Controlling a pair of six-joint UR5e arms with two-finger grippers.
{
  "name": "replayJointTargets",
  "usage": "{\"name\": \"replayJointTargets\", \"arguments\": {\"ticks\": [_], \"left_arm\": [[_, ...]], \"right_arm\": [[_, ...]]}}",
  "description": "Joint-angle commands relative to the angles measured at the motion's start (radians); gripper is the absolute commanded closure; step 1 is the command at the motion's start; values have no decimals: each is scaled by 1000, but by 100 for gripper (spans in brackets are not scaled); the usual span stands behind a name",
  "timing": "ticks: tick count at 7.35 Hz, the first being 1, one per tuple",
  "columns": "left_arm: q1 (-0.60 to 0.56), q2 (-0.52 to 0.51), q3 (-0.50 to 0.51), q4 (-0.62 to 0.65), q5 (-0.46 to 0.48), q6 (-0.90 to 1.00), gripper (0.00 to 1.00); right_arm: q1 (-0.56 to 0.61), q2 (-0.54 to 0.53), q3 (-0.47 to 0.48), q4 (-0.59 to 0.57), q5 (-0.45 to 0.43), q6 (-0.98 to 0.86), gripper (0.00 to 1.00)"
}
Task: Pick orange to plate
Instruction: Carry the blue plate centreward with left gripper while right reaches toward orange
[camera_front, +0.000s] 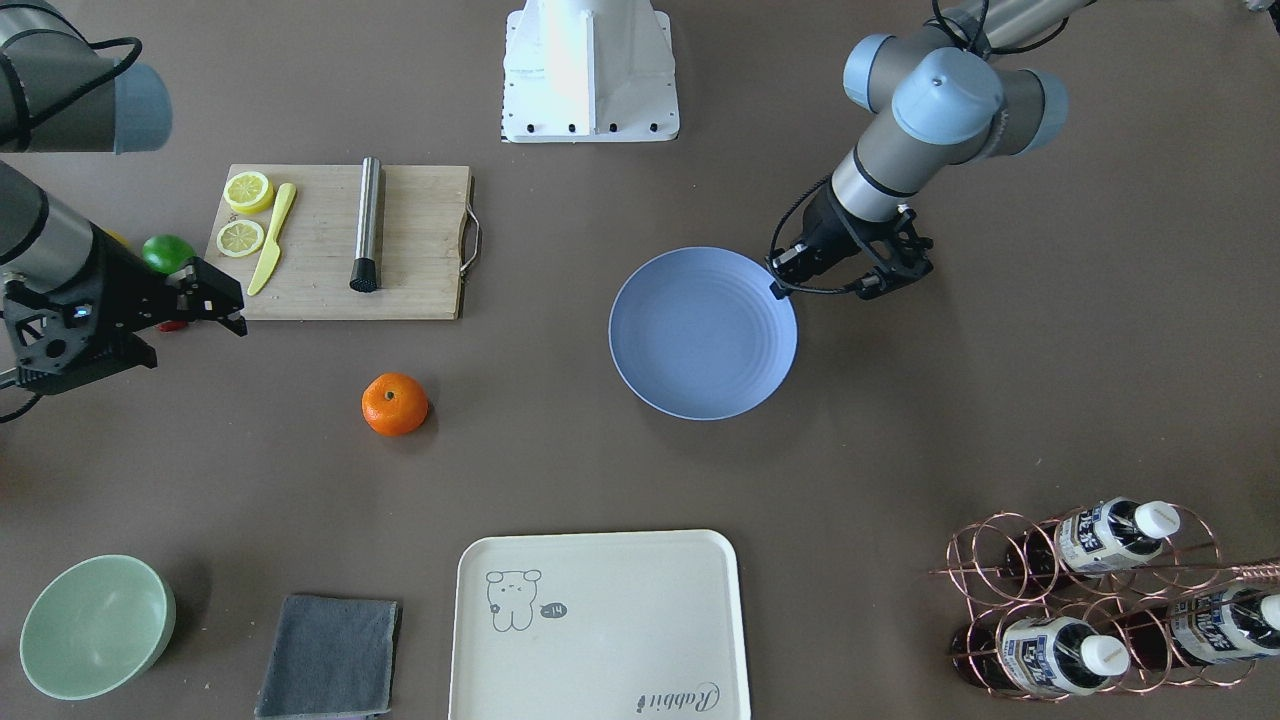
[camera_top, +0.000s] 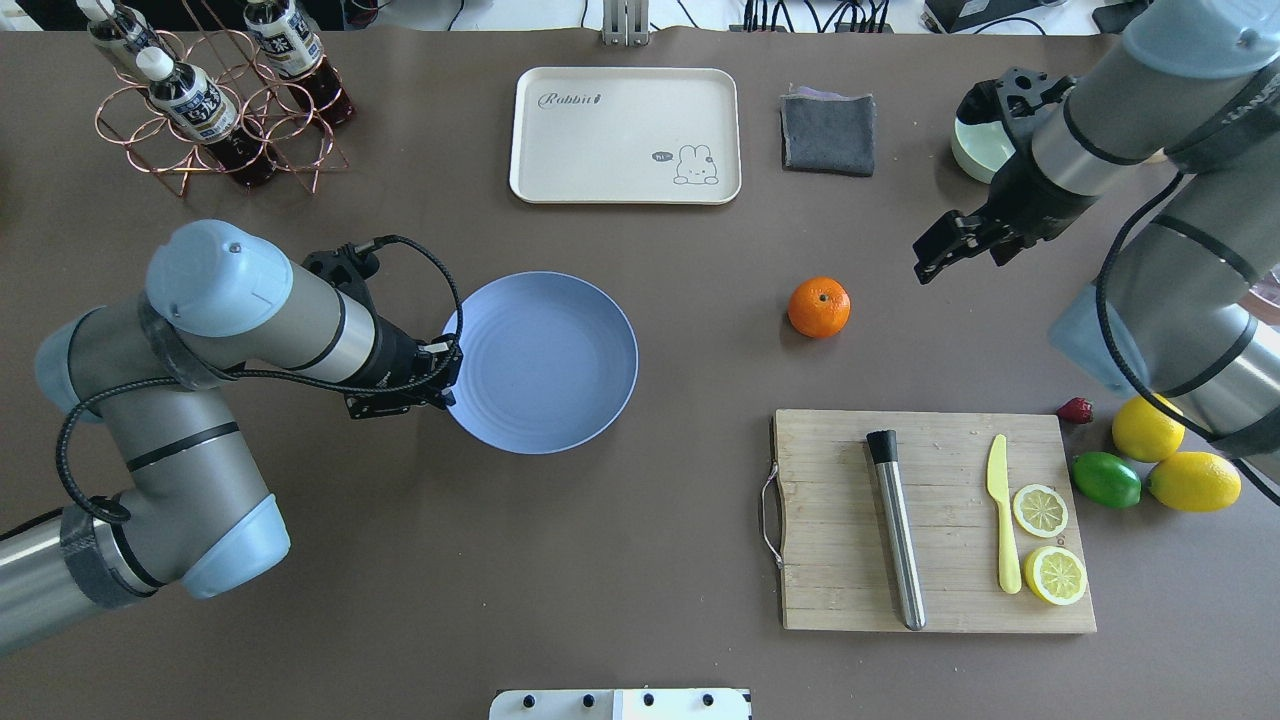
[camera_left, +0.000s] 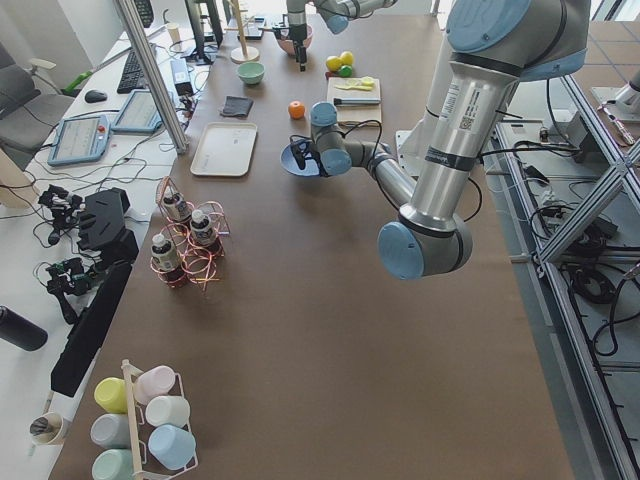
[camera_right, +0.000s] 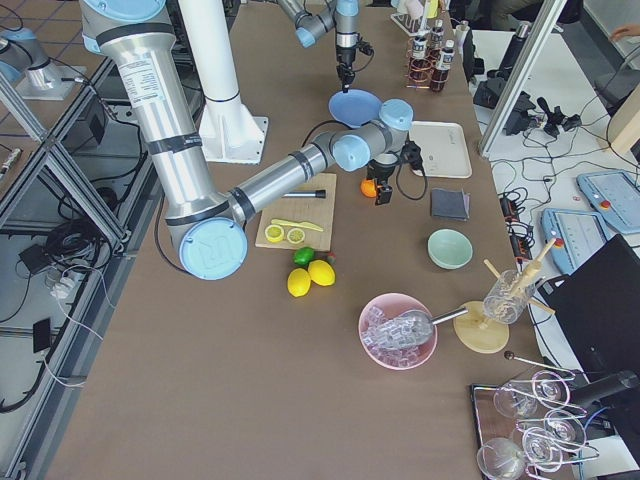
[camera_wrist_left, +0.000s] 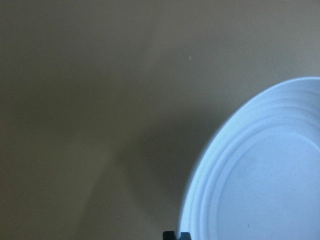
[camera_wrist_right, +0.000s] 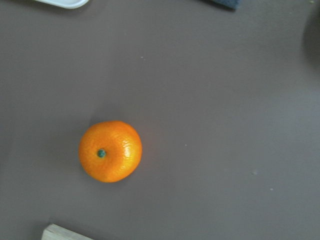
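Observation:
The orange (camera_top: 819, 307) rests alone on the brown table, right of centre in the overhead view, and is also seen from above in the right wrist view as the orange (camera_wrist_right: 110, 151). The blue plate (camera_top: 540, 362) is held up off the table by my left gripper and has nothing on it. My right gripper (camera_top: 930, 258) hovers to the right of the orange and above the table, apart from it, and looks open with nothing held. My left gripper (camera_top: 445, 378) is shut on the plate's left rim; its tips (camera_wrist_left: 176, 235) show beside the plate (camera_wrist_left: 260, 175).
A wooden cutting board (camera_top: 935, 520) with a steel cylinder, a yellow knife and lemon slices lies near the orange. Lemons (camera_top: 1148, 428) and a lime (camera_top: 1106, 479) sit by its right side. A cream tray (camera_top: 625, 135), grey cloth (camera_top: 828, 132), green bowl (camera_top: 975, 150) and bottle rack (camera_top: 210, 100) line the far edge.

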Motion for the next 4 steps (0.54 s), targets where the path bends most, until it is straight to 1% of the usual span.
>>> {"name": "replayJointTargets", "arguments": {"ticks": [1, 2, 3, 4], "left_arm": [[88, -62, 53, 3, 77, -29, 100], [96, -68, 52, 1, 79, -30, 100], [112, -73, 52, 1, 79, -31, 100], [116, -79, 50, 1, 80, -33, 100]], "right_arm": [[-120, 21, -23, 110, -88, 165, 0], [-144, 30, -28, 111, -132, 172, 0], [-156, 49, -54, 111, -148, 176, 0], [-170, 82, -103, 112, -180, 176, 0]]}}
